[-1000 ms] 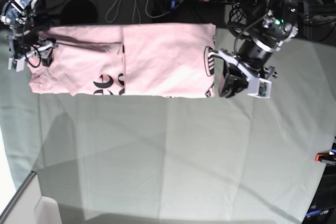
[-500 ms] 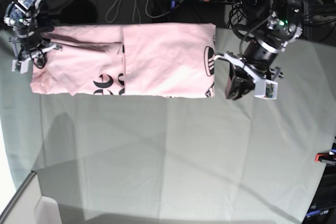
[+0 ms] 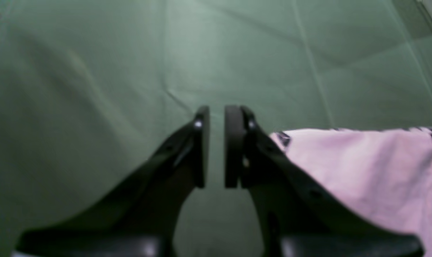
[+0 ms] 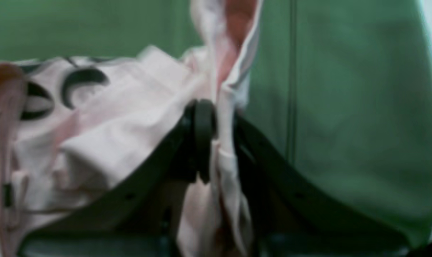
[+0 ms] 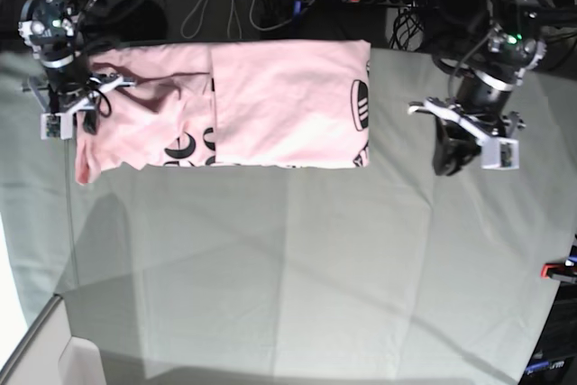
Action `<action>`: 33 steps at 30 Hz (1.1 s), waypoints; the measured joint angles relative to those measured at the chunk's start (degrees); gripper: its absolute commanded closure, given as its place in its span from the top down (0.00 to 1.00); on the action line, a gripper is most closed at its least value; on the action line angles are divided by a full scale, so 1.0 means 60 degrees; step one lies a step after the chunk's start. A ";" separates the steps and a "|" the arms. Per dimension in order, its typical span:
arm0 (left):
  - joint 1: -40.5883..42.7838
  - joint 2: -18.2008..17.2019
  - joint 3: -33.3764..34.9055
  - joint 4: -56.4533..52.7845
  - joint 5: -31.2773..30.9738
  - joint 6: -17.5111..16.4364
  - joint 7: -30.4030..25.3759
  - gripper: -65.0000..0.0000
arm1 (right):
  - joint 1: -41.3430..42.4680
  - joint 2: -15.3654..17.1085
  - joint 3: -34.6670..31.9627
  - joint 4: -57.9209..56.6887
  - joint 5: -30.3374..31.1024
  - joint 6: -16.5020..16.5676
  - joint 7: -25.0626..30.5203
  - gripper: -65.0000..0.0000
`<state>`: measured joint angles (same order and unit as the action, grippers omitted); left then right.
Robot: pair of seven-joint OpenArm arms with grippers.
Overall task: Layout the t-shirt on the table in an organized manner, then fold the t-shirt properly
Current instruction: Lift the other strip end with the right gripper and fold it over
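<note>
t-shirt [image 4: 223, 117] (pink) seemingly inside right gripper [image 4: 216, 121].

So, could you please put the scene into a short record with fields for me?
t-shirt: pale pink, folded into a band along the table's far edge, black lettering showing
table: covered in creased grey-green cloth
right gripper: shut on the t-shirt's end, cloth pinched between its pads and lifted
left gripper: almost shut, holding nothing, beside the t-shirt's other end, over bare cloth
red clamp: at the table's edge
</note>
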<state>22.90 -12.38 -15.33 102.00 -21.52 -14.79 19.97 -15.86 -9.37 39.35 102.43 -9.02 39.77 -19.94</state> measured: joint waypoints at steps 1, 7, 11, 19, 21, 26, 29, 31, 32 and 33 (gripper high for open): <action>0.0047 0.0000 -0.0109 -0.0004 0.0004 0.0000 0.0000 0.12 | -0.0106 0.0022 -0.0186 0.0259 -0.0033 -0.0025 -0.0007 0.00; 0.0087 0.0011 -0.0823 -0.0004 -0.0033 -0.0015 -0.0007 0.12 | -0.1133 0.0036 -0.2503 0.0918 0.0273 0.0004 -0.0076 0.00; 0.0342 0.0004 -0.1763 -0.0004 0.0000 0.0004 0.0036 0.12 | -0.1464 0.0087 -0.3614 0.1344 0.0382 -0.0007 -0.0036 0.00; 0.0521 0.0025 -0.3155 0.0000 -0.0004 0.0000 -0.0007 0.12 | -0.1636 0.0131 -0.5898 0.1377 0.0321 -0.0025 -0.0051 0.00; 0.0576 0.0029 -0.3235 0.0000 0.0000 0.0000 0.0007 0.12 | -0.1621 0.0120 -0.6601 0.1366 0.0331 -0.0004 -0.0066 0.00; 0.0743 0.0029 -0.3399 0.0015 -0.0025 -0.0022 -0.0007 0.12 | -0.1388 0.0160 -0.7337 0.0823 0.0364 0.0004 -0.0040 0.00; 0.0790 0.0044 -0.3410 0.0015 -0.0029 -0.0011 0.0000 0.12 | -0.1217 0.0189 -0.7566 0.0404 0.0335 -0.0025 -0.0033 0.00; 0.0776 0.0055 -0.3410 0.0015 -0.0029 -0.0007 -0.0007 0.12 | -0.1031 0.0186 -0.7777 0.0080 0.0331 -0.0011 -0.0066 0.00; 0.0754 0.0055 -0.3406 0.0015 -0.0029 -0.0029 -0.0007 0.12 | -0.0929 0.0189 -0.7876 -0.0087 0.0331 -0.0025 -0.0033 0.00; 0.0754 0.0051 -0.3402 0.0015 -0.0029 -0.0033 -0.0011 0.12 | -0.0852 0.0189 -0.7967 -0.0237 0.0335 -0.0025 -0.0025 0.00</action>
<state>27.42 -12.08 -35.75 102.08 -21.69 -14.98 19.90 -20.97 -8.23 -8.45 101.01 -7.01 39.62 -20.10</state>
